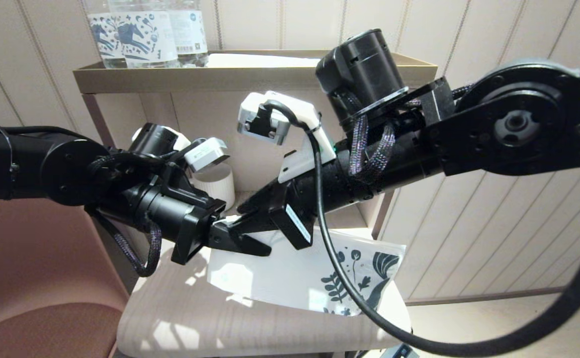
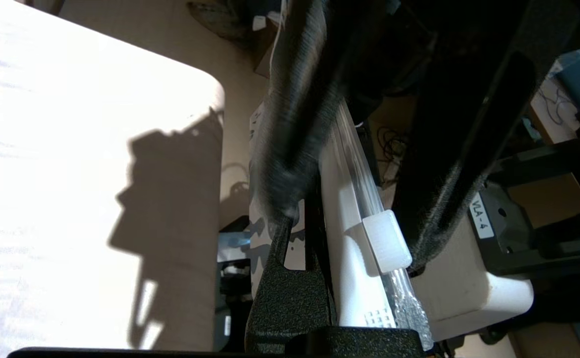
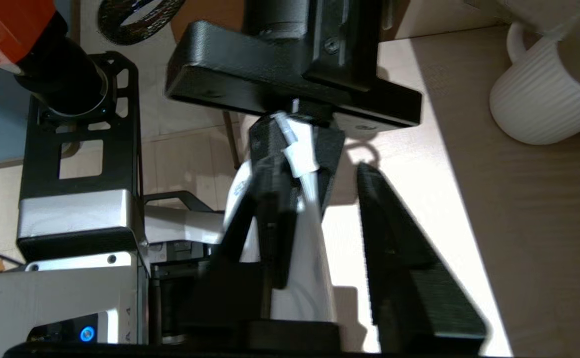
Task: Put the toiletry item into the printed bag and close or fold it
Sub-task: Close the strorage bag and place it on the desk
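the head camera looks forward and down over both arms onto the printed bag (image 1: 290, 278) on the table (image 1: 180, 323). both wrist cameras sit close behind their fingers, sharing that bag.

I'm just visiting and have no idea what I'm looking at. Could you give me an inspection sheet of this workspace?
Surface: small pale wood-grain table, sunlit.
Job's things: printed bag held up off the table by its zip edge; white slider on the zip; toiletry item not seen.
Clutter: ribbed white mug; water bottles on the shelf.
Grippers: left gripper shut on the bag's corner; right gripper part shut, the bag between its fingers.
Cables: black cable looping in front of the bag.
Surroundings: panelled wall, reddish chair.
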